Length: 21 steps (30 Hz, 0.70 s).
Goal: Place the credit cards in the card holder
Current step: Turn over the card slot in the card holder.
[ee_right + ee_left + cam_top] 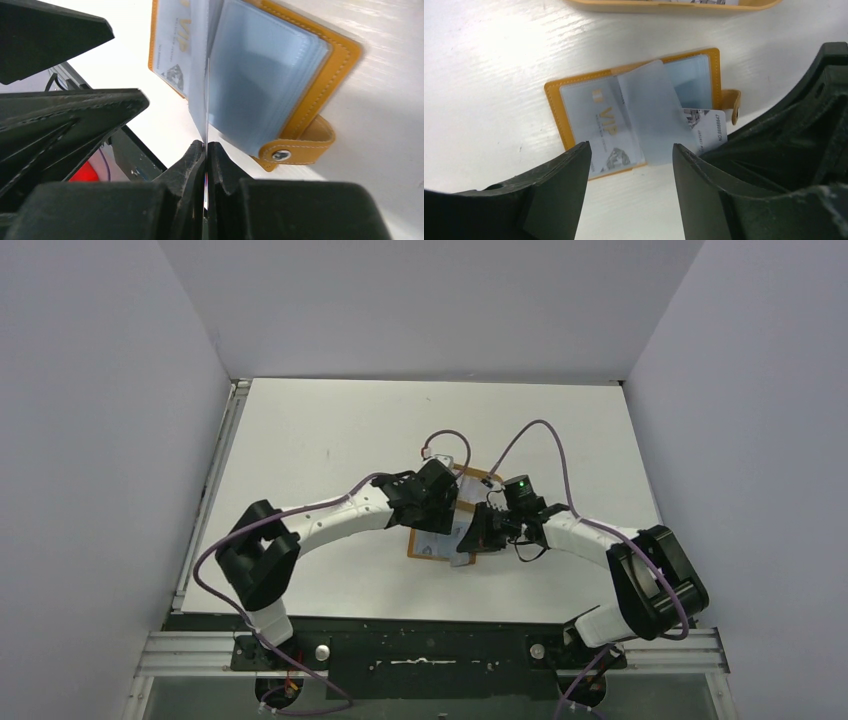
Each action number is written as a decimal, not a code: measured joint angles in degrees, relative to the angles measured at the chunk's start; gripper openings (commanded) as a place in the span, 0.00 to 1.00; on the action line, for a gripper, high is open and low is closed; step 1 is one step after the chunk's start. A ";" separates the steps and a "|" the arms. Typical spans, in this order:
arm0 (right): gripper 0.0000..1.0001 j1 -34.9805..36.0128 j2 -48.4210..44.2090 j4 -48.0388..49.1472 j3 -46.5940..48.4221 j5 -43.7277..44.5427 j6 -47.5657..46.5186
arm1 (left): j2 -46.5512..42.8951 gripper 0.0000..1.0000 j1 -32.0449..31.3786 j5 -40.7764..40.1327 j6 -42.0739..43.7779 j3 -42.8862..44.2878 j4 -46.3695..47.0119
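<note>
the card holder [555,95] is seen lying open on the white surface [484,75], with a gold-lettered card [599,120] already lodged in a clear sleeve. a second card [713,131] is pinched edge-on in the closed jaws of the right gripper [205,147] by the holder's tabbed side and is judged not yet seated, while the left gripper [630,155] is held above with jaws wide and empty. what look like more cards are left in the orange tray [624,5] just beyond, so the task is judged partly done; the surface is enclosed by plain pale walls [90,390] on three sides.

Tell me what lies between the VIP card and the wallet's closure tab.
Left wrist view: a lifted translucent sleeve, a white credit card poking out beneath it.
</note>
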 measured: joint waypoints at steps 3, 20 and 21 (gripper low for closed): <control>0.00 1.18 0.00 0.28 0.35 0.00 0.85 | -3.85 0.62 0.31 0.02 -1.75 -3.23 0.26; 0.00 8.20 10.16 4.31 8.76 1.64 3.72 | -11.82 0.65 7.19 1.36 -8.55 -16.35 3.28; 0.00 8.72 11.08 4.50 9.33 1.79 3.91 | -12.41 0.65 7.32 1.38 -8.83 -16.65 3.50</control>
